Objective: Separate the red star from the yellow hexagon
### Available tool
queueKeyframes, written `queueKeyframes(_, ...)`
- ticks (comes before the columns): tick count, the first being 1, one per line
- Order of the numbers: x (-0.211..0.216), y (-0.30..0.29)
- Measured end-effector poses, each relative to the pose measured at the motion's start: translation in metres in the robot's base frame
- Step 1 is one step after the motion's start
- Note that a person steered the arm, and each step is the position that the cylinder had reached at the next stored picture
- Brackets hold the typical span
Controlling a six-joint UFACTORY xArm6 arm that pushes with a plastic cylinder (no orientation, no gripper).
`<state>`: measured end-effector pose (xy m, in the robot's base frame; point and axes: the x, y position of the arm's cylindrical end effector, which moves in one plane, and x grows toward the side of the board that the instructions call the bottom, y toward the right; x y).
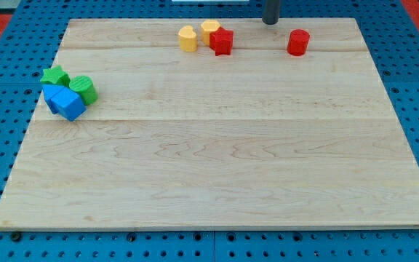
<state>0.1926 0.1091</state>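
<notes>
Eight blocks on the wooden worktop (217,167); landmark is the red star (222,41).

Far to the view's left of the star, lower down: green star (54,76), blue blocks (63,101) (shapes unclear), green cylinder (84,89), all bunched and touching. Not part of the task.

Just left of the star: yellow heart-shaped block (188,38), apart from it. Then the yellow hexagon (209,30), touching the star's upper-left side. The pair is still joined, so separation is not yet done.

Red star: near the worktop's top edge, lying flat. No real long axis, since the arms spread evenly; one arm seems to point toward the view's bottom.

Right of the star and slightly higher: my tip (270,22), at the top edge, well clear of every block. No gripper on this rig, so nothing is clasped or let go; the rod only pushes.

Further right: red cylinder (297,42), alone.

Judgement: a push from the star's hexagon side would split the pair.
</notes>
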Motion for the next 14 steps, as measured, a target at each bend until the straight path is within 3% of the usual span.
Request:
queueKeyframes(2, 0.002, -0.014)
queueKeyframes(4, 0.043, -0.016)
queueKeyframes(6, 0.025, -0.015)
queueKeyframes(9, 0.017, 0.036)
queueKeyframes(10, 0.017, 0.019)
queueKeyframes(11, 0.02, -0.037)
queueKeyframes(12, 0.032, -0.081)
queueKeyframes(14, 0.12, -0.07)
